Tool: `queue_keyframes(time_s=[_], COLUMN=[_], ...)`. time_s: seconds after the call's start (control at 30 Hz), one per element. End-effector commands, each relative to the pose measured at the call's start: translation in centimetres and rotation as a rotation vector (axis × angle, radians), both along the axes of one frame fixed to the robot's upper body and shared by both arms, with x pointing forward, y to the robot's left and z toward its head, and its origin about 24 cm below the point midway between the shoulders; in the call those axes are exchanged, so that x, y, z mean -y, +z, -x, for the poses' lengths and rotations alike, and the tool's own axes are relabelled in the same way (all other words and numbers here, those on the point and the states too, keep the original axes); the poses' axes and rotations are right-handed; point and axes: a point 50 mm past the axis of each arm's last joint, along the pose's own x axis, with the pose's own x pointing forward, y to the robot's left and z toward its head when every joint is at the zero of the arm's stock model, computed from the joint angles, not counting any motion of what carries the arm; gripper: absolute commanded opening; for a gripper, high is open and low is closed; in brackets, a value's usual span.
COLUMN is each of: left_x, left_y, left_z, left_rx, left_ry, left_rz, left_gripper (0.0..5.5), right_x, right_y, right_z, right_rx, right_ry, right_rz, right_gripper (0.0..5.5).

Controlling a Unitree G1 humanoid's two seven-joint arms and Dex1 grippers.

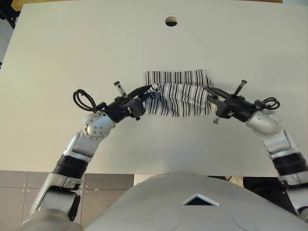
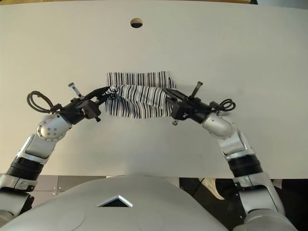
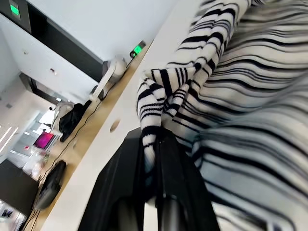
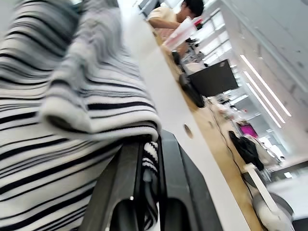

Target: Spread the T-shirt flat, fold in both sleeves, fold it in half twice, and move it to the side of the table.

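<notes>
The striped T-shirt (image 1: 178, 94) lies partly folded mid-table on the white table (image 1: 72, 48), nearer the robot than a round cable hole (image 1: 171, 21). The left gripper (image 1: 151, 88) pinches its left edge and the right gripper (image 1: 207, 88) its right (fingers clamped on cloth). Strip ceiling lights (image 4: 264, 86) cross the office behind.

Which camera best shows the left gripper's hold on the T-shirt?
The left wrist view: the T-shirt is pinched in the left gripper, close up. The eye views show that gripper small at the shirt's left edge. The right wrist view shows the right gripper pinching instead.
</notes>
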Motion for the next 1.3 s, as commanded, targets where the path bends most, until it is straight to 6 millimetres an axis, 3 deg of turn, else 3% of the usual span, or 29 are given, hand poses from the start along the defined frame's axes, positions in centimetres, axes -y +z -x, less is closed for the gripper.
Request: queue_keyframes(time_s=[0.03, 0.13, 0.17, 0.37, 0.53, 0.63, 0.8, 0.87, 0.97, 1.03, 1.17, 1.3], left_x=[0.5, 1.1, 1.1, 0.9, -0.2, -1.7, -4.1, -5.2, -6.6, -6.4, -5.6, -4.8], left_y=[-1.0, -2.1, -2.2, -1.2, 0.3, -0.4, -2.3, -2.6, -1.8, -0.9, -0.4, -0.2], left_z=[-1.8, -2.8, -3.1, -4.2, -5.5, -6.2, -5.5, -5.3, -5.3, -5.8, -6.4, -6.7], left_rx=[0.031, 0.023, 0.022, 0.057, 0.073, 0.033, -0.013, -0.003, 0.04, 0.061, 0.095, 0.125], left_ry=[0.03, 0.029, 0.039, 0.117, 0.284, 0.412, 0.57, 0.637, 0.759, 0.818, 0.894, 0.902], left_rz=[-0.049, -0.061, -0.057, 0.051, 0.201, 0.196, 0.143, 0.132, 0.251, 0.446, 0.654, 0.72], left_gripper=[0.12, 0.12, 0.47, 1.35, 2.07, 2.25, 2.25, 2.25, 2.25, 2.25, 2.25, 2.25], right_x=[0.2, -0.1, -0.3, -1.3, -1.9, -1.9, -2.1, -2.9, -6.3, -8.1, -9.7, -9.3], right_y=[-0.4, -1.2, -1.4, -1.8, -1.5, -0.5, 1.4, 2.3, 1.3, -0.6, -3.0, -4.4], right_z=[-1.9, -3.1, -3.4, -4.8, -6.4, -7.3, -6.9, -5.8, -2.7, -2.1, -3.9, -7.1], right_rx=[0.012, 0.013, 0.011, 0.014, 0.017, 0.047, 0.13, 0.139, 0.001, -0.108, -0.288, -0.471], right_ry=[-0.1, -0.156, -0.168, -0.195, -0.24, -0.308, -0.329, -0.266, -0.036, 0.046, 0.051, -0.103], right_rz=[0.019, 0.024, 0.02, -0.009, -0.063, -0.128, -0.195, -0.222, -0.206, -0.152, -0.128, -0.198], right_gripper=[0.15, 0.61, 0.81, 1.83, 2.65, 3.16, 3.16, 3.16, 3.16, 3.16, 3.16, 3.16])
